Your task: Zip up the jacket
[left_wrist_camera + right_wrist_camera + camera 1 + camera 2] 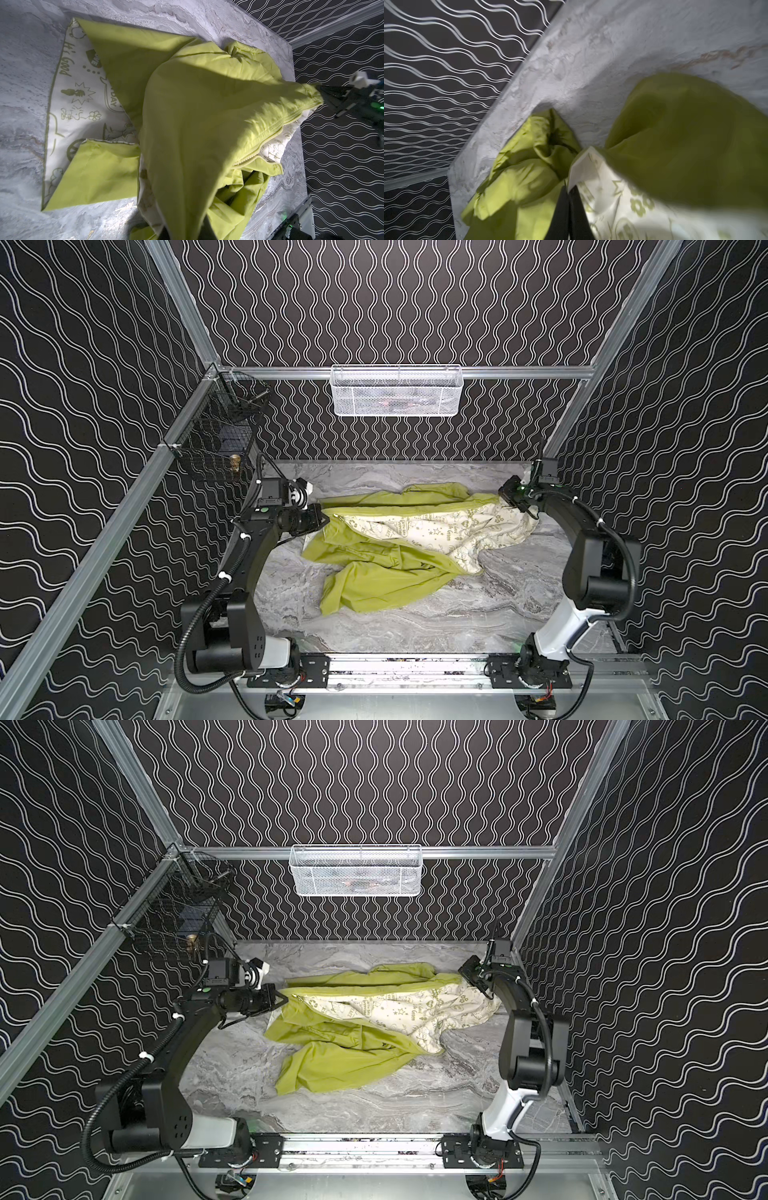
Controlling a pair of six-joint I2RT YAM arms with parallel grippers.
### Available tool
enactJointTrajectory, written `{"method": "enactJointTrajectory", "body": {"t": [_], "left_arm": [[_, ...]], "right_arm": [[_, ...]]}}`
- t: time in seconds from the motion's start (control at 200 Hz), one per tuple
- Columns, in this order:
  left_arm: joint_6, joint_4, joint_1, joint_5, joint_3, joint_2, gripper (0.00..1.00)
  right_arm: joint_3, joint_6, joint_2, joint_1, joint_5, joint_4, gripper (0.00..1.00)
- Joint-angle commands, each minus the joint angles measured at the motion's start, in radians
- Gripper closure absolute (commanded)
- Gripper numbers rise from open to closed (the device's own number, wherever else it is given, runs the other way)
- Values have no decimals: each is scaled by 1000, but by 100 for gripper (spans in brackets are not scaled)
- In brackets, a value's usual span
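Left claw (325,519) and right claw (505,501), both pinched shut, arms elbow-bent, well apart.

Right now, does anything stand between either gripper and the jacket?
Nothing visible does. The left gripper and the right gripper are each shut on an end of the jacket, whose fabric spans between them.
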Motion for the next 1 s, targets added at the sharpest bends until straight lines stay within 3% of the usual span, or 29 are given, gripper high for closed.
{"method": "enactJointTrajectory", "body": {"t": [0.0, 0.31, 0.48, 0.641, 0.691, 0.801, 0.996], "left_arm": [[20, 20, 2, -11, 25, 21, 100], [24, 24, 3, -8, 56, 65, 100], [16, 31, 3, -3, 56, 63, 100], [4, 44, 4, 2, 57, 55, 100], [3, 43, 5, 3, 63, 55, 100], [-1, 47, 5, 11, 66, 53, 100], [-7, 57, 5, 16, 55, 47, 100]], "right_arm": [[32, -21, 43, 0, -17, 2, 87], [50, -31, 57, -24, 46, -45, 59], [47, -39, -68, -24, 92, -117, 36], [-2, -17, -208, 10, 225, -221, 17], [-15, -6, -253, 14, 251, -273, 4], [-97, -3, -365, 13, 256, -321, 1], [-292, -65, -567, 15, 83, -276, 3]]}}
